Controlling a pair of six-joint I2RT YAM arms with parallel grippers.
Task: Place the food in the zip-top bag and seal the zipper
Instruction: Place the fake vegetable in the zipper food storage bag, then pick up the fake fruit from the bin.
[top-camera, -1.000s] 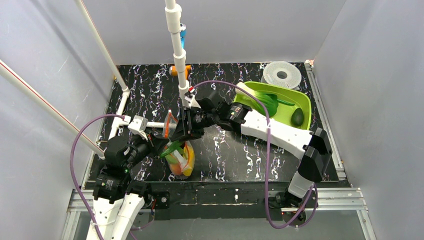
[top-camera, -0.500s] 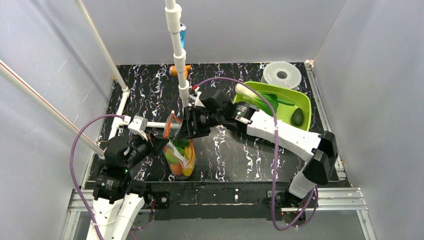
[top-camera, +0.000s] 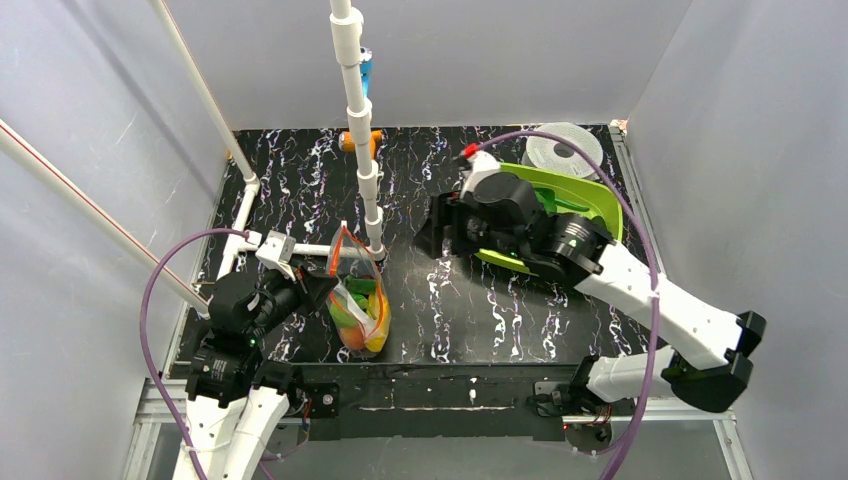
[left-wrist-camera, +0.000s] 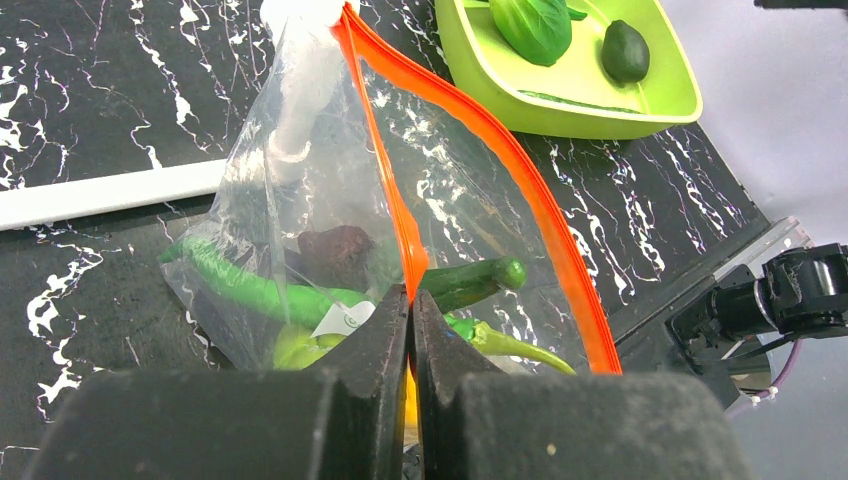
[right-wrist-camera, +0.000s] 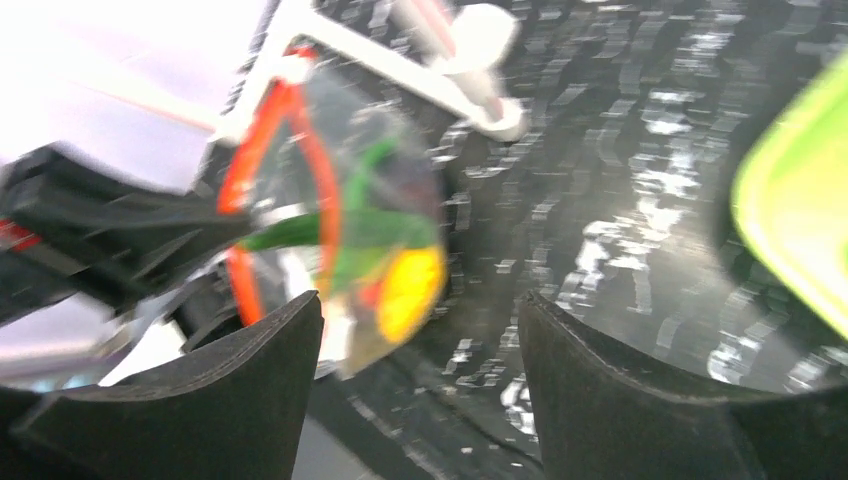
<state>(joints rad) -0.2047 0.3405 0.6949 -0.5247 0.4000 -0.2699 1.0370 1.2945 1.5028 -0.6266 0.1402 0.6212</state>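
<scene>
- bag: stands on the table at 8 o'clock from table centre in top view, near the front edge. Clear, crinkled, mouth up and open.
- zipper: unsealed. The two red-orange strips spread apart into a loop. Near ends meet at the left gripper; far ends run up to the white pipe frame at 12 o'clock of the bag. Can't tell if it is hooked there.
- in the bag: green pods lie across the bottom, with a dark plum just above them. A yellow piece sits low and shows through the wall.
- left gripper: jaws fully closed, pinching the zipper at its near corner. It sits at 9 o'clock of the bag in top view.
- right gripper: jaws wide apart, nothing between them. It sits at 2 o'clock of the bag in top view, apart from it and pointed at it. Right wrist view is blurred.
- tray: lime green, at 2 o'clock from table centre, well apart from the bag. The right arm crosses over it in top view.
- in the tray: avocado and leafy ball, not touching. In left wrist view the avocado is at 3 o'clock of the ball.
- spool: white, round, in the back right corner, just beyond the tray at 12 o'clock.
</scene>
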